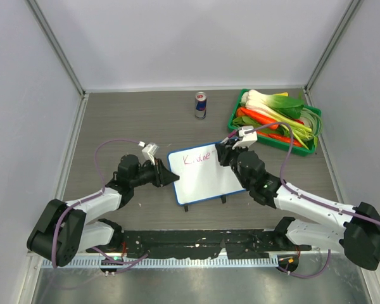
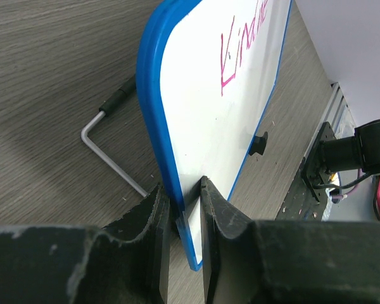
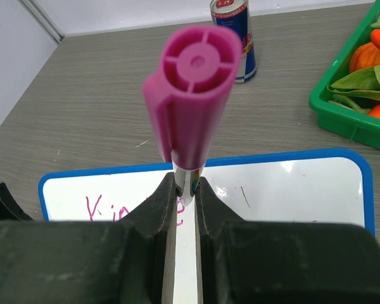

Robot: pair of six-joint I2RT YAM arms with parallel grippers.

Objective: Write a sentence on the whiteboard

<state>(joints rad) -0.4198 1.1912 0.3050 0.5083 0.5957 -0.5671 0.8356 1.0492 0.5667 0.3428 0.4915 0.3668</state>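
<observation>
My marker (image 3: 191, 95) stands end-on in the right wrist view, so its tip is lost behind my right gripper (image 3: 185, 189) — I cannot tell whether it touches the board (image 3: 291, 190). The sentence (image 3: 90, 209) runs out of sight behind those fingers after its first letters. From above, the writing is small but readable. The left wrist view crops it at the top edge — my left gripper (image 2: 182, 199) covers part of the board's rim.

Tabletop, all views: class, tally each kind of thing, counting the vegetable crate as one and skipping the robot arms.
Blue-rimmed white whiteboard: 1
Magenta plastic marker: 1
Blue-and-silver drink can: 1
Green plastic crate: 1
Total: 4
</observation>
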